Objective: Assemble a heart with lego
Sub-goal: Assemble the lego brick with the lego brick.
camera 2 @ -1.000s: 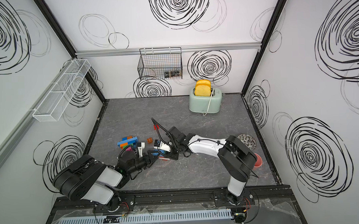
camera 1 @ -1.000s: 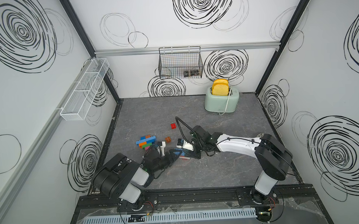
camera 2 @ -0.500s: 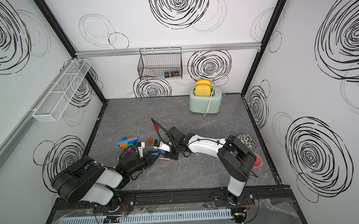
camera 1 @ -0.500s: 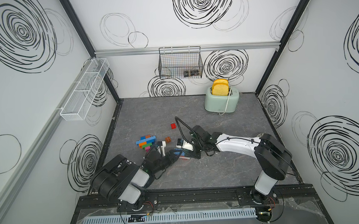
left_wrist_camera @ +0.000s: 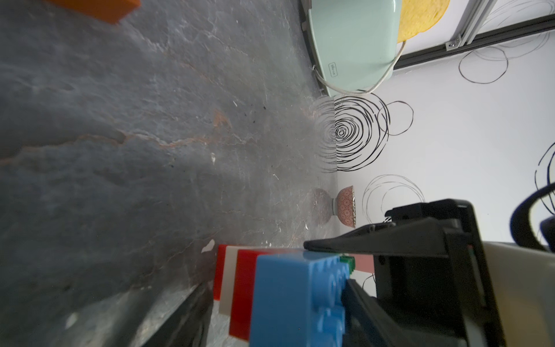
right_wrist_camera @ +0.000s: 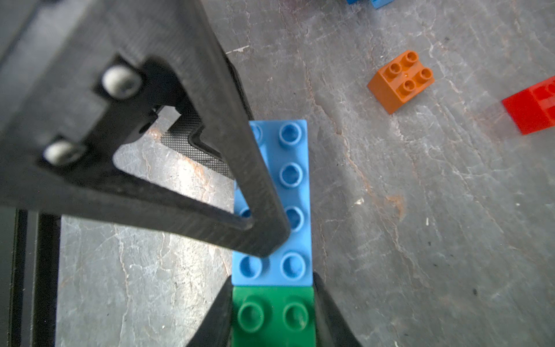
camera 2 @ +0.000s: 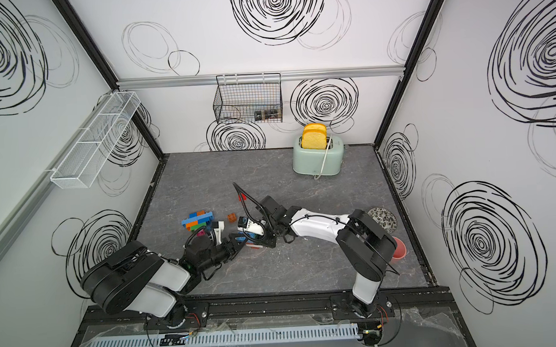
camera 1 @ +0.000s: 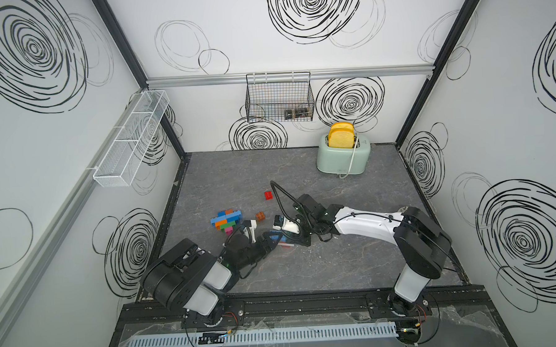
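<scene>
1. The right gripper [right_wrist_camera: 272, 288] is down at the table [camera 1: 338, 265], near the front middle. It is clamped on a green brick [right_wrist_camera: 273, 315], with a finger pressed to each side.
2. A blue brick [right_wrist_camera: 288, 180] butts end to end against the green one, flush and studs up. In the left wrist view, red and white layers [left_wrist_camera: 240, 288] show under the blue. How they are joined I cannot make out.
3. The left gripper [camera 1: 273, 240] lies low and turned on its side, meeting the right one. One finger crosses the blue brick's studs and the other sits down by the table past the red and white layers. The jaws stand partly apart around that stack, but I cannot tell whether they are squeezing it.
4. A cluster [camera 1: 225, 219] of blue, orange, green and pink bricks sits on the table just beyond the left gripper. It is apart from the piece the arms are working on.
5. An orange brick [right_wrist_camera: 401, 81] and a red brick [right_wrist_camera: 531, 108] lie loose and untouched, each on its own.
6. By my reckoning the job is partway at best. There are two separate lumps and no heart outline that I can read yet. What is left looks like seating this blue and green row, joining it to the cluster, and adding the two loose bricks.
</scene>
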{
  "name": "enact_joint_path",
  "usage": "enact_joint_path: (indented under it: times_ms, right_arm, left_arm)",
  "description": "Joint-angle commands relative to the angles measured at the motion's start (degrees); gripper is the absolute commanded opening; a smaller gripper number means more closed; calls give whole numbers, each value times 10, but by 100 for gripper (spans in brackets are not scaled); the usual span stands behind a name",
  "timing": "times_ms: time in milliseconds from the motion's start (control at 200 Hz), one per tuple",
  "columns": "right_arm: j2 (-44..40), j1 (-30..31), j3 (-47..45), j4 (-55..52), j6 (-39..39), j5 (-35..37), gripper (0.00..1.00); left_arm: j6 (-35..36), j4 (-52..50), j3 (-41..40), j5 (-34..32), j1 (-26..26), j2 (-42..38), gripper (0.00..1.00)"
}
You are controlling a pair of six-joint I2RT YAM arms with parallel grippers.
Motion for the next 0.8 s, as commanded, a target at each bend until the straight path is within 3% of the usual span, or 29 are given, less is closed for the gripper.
enact_joint_path:
  times_ms: [0,796]
  right_arm:
    - [35,7,-8,-57,6,9,36]
    - [-19,6,9,-56,17,9,67]
  left_arm:
    - [-6,-26,0,41,-7,-15,77]
    - [45,-250,13,30,39,-210,83]
